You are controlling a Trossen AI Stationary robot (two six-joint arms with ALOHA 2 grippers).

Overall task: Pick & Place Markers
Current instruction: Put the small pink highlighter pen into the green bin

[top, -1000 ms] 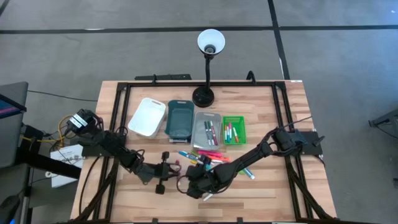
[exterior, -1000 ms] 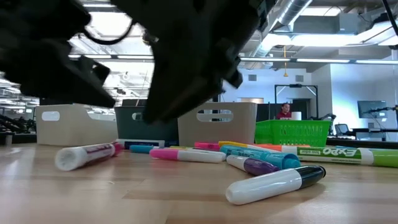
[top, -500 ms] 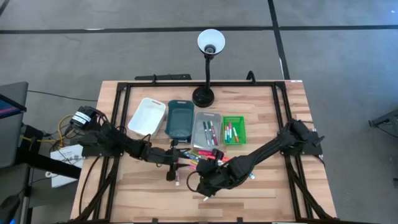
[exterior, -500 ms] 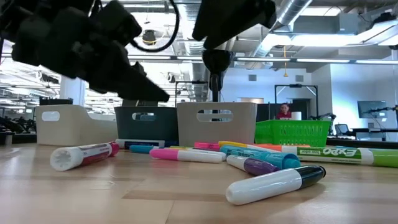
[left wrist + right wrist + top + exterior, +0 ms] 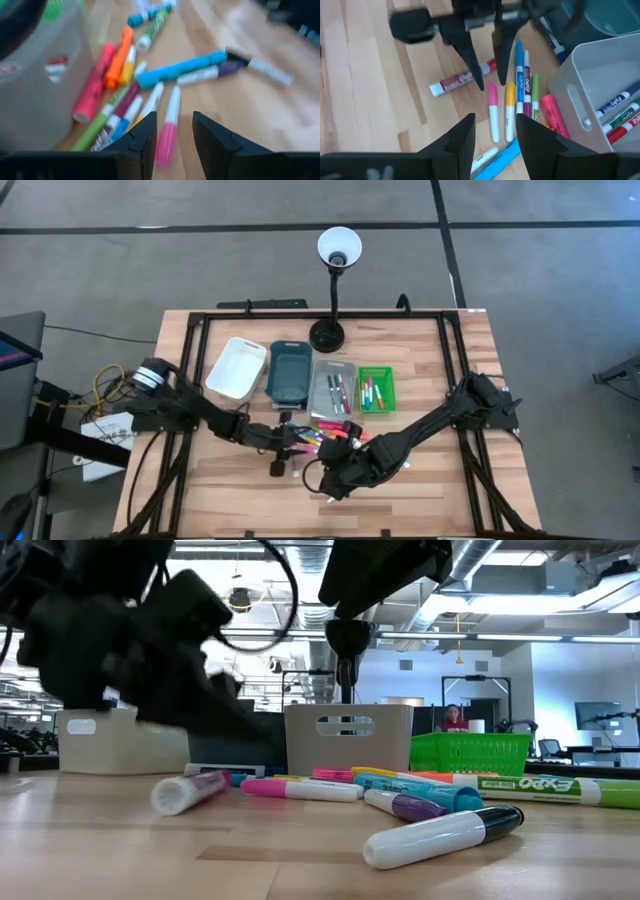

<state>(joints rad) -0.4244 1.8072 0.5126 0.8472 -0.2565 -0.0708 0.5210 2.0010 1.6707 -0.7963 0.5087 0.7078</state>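
Since a second ago, the left pincer (image 5: 290, 442) has advanced from the bare surface (image 5: 200, 490) into the loose markers (image 5: 325, 435), its fingers (image 5: 145, 137) released and straddling a pink-capped marker (image 5: 167, 135). Just beside it, the right pincer (image 5: 494, 131) hangs released above the same cluster. More markers lie in the grey tray (image 5: 334, 392) and green tray (image 5: 376, 388) beyond both pincers.

Grey floor (image 5: 560, 300) surrounds the table; exposed ceiling ducts (image 5: 480, 560) overhead.
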